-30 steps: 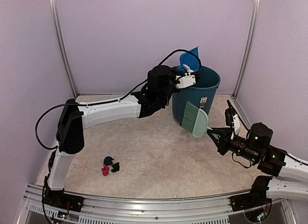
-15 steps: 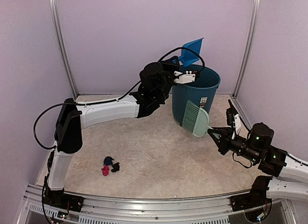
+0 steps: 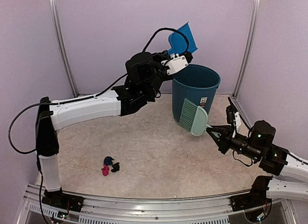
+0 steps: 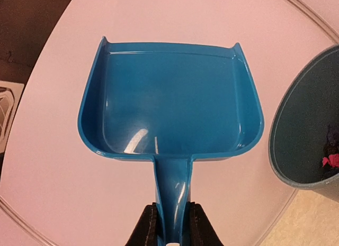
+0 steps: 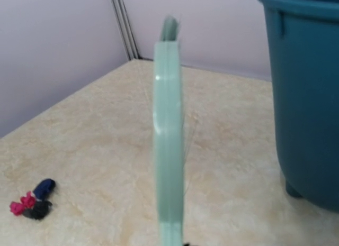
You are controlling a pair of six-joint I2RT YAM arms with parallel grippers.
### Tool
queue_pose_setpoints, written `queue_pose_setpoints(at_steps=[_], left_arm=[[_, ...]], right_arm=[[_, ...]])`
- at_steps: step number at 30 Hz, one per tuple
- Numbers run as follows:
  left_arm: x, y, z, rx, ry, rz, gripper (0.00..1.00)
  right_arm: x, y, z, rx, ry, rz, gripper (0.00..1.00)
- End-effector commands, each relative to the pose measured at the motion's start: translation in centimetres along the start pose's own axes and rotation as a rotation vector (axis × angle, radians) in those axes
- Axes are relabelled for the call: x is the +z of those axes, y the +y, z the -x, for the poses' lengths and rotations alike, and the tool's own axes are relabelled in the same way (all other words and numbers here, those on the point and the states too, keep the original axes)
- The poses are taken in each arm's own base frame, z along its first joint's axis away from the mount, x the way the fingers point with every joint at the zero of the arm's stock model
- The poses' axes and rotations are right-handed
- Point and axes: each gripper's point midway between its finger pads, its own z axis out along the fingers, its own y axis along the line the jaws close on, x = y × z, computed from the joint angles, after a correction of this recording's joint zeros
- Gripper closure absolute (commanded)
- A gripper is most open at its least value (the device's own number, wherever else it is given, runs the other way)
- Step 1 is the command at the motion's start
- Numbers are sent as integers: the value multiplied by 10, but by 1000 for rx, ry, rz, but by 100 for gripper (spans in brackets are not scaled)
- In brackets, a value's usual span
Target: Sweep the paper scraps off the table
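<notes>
Left gripper [image 4: 169, 227] clamps the handle of the blue dustpan [image 4: 169, 98], its arm stretched long and high, pan tilted above the teal bin [image 3: 192, 96]. Right gripper [image 3: 214, 132], forearm low, seemingly pinches the green brush [image 3: 193, 117] beside the bin. Paper scraps [image 3: 110, 165] lie clustered on the table [image 3: 154, 151] near the left arm's base.
</notes>
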Motion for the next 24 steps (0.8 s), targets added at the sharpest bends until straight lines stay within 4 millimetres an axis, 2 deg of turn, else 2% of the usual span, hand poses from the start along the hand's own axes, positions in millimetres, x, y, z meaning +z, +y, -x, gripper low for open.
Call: queue_pose_setpoints(at_steps=[1,5,7,10,16,21,24], left_arm=[[-43,39,-7,-329,80,19,100],[-74,27,-36,-428,270,23,100],[-90,12,-47,-479,330,-25,100],[-116,2,-63,-582,400,-101,100],[-185,-15,-105,-733,590,-210,100],[-242,-25,-147,-820,727,-236,100],[-266,-27,-170,-859,782,-230,100]], right_arm=[[0,18,37,-27,-92,76,100],[9,23,35,-38,-70,100,100],[14,25,35,-42,-66,107,100],[23,27,34,-55,-57,118,100],[44,33,30,-82,-30,144,100],[73,55,25,-39,20,265,100],[93,75,23,13,48,355,100]])
